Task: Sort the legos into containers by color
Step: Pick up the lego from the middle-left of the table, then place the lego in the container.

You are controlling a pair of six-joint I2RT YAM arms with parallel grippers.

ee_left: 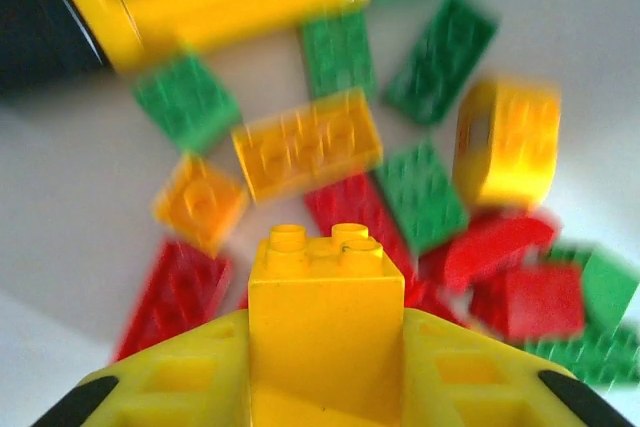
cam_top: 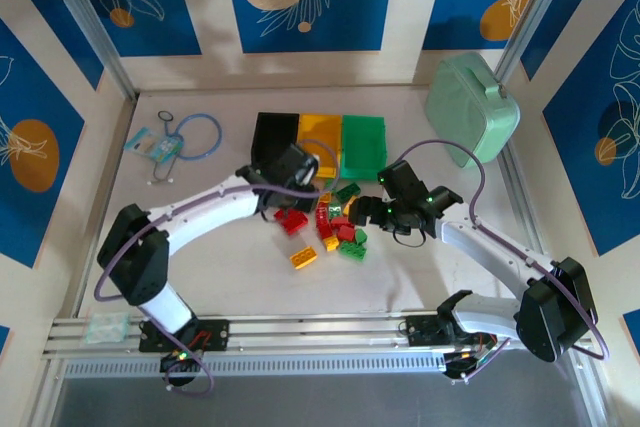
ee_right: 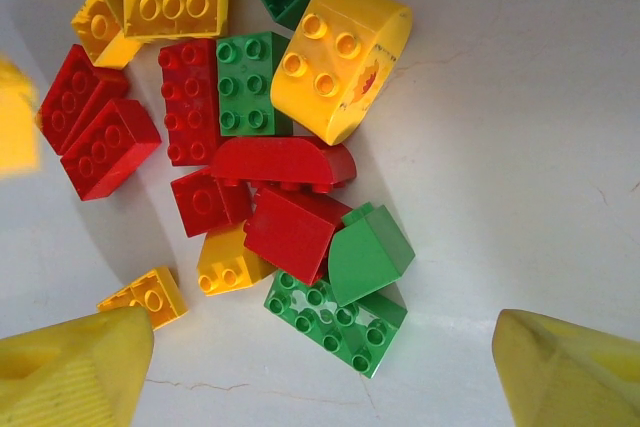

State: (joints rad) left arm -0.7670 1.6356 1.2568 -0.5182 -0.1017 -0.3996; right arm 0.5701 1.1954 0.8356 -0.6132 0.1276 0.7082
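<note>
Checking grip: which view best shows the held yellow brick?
Left wrist: the yellow brick close up, clamped in the left gripper. Top external: too distant to tell. Right wrist: a yellow blur at left edge, maybe it.

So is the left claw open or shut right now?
Shut. The left claw squeezes a yellow lego between its fingers.

The left arm (cam_top: 205,209) and right arm (cam_top: 490,252) are clad in white with black joints; purple cables (cam_top: 443,142) are looped alongside, and the end effector fingers (ee_right: 70,372) are moulded yellow.
</note>
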